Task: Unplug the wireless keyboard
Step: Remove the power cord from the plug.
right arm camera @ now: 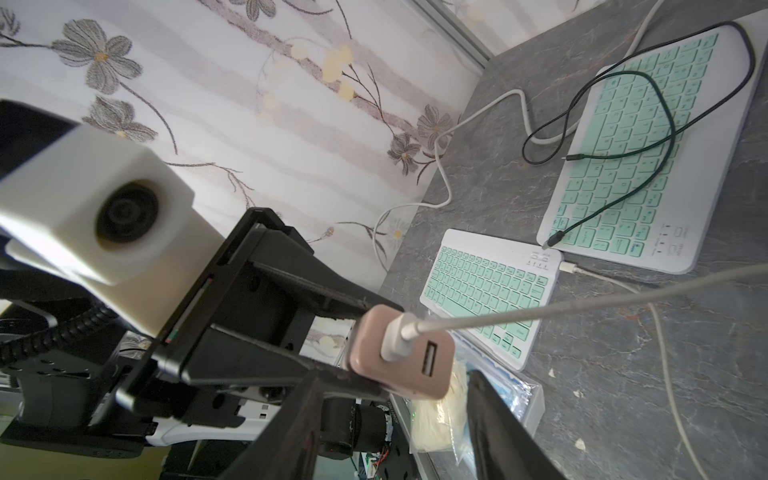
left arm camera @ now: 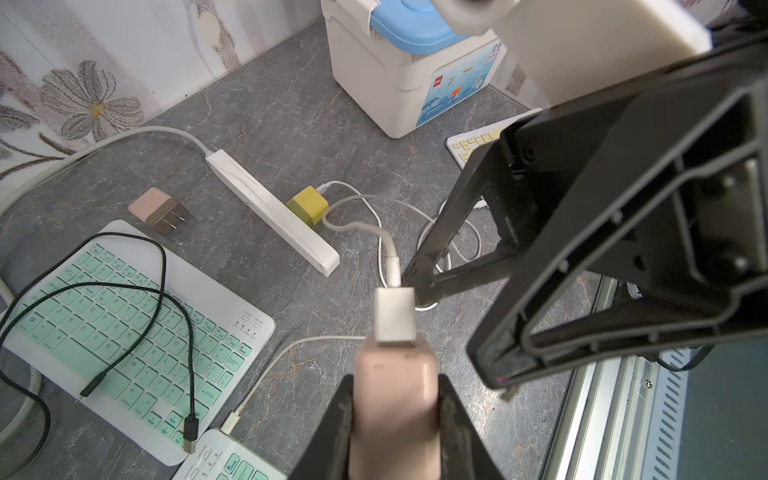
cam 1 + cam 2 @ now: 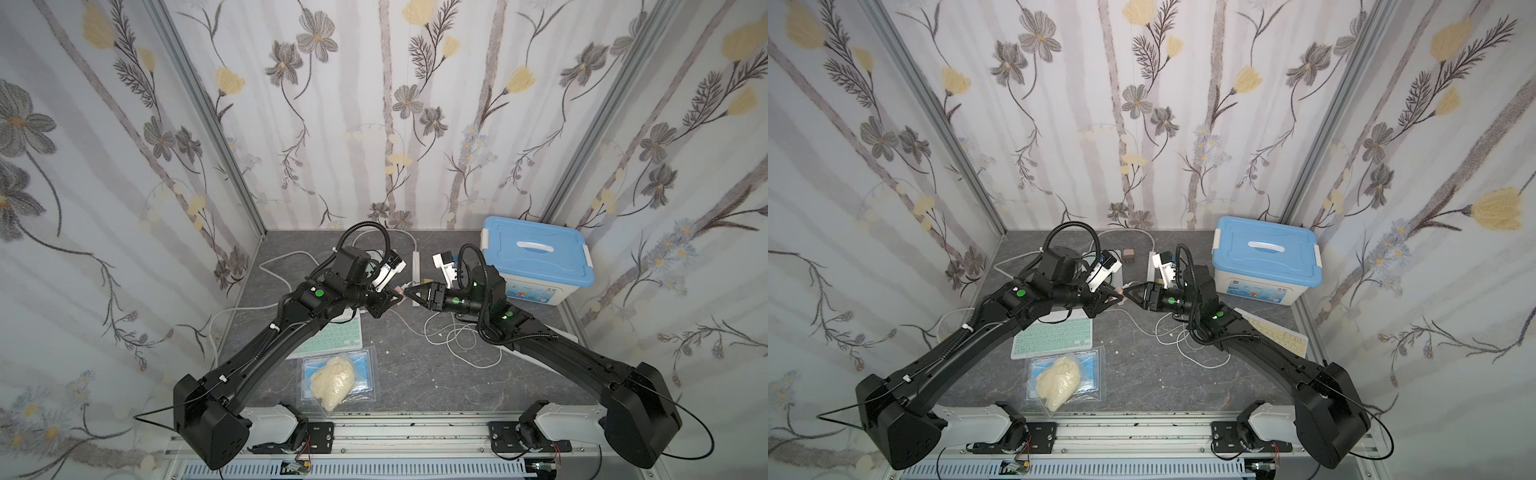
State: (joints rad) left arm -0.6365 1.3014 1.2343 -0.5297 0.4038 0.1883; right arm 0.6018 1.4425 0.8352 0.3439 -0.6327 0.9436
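My left gripper (image 2: 395,380) is shut on a pink charger block (image 2: 395,399) held above the table. A white USB plug (image 2: 395,316) sits in the block's face, and its white cable (image 1: 582,305) trails off toward the table. My right gripper (image 1: 397,376) faces the block (image 1: 399,361) with its jaws open; neither fingertip (image 2: 415,286) touches the plug. The two grippers meet tip to tip in both top views (image 3: 397,297) (image 3: 1129,291). A small mint-green keyboard (image 1: 486,291) (image 3: 1054,336) lies below with a white cable end (image 1: 571,268) in its edge.
A larger mint keyboard (image 1: 648,145) has a loose black cable (image 2: 174,299) on it. A white power strip (image 2: 270,212) holds a yellow charger (image 2: 307,205); another pink charger (image 2: 156,210) lies loose. Also here: a blue-lidded box (image 3: 536,257), a yellowish keyboard (image 3: 1275,332), a plastic bag (image 3: 336,376).
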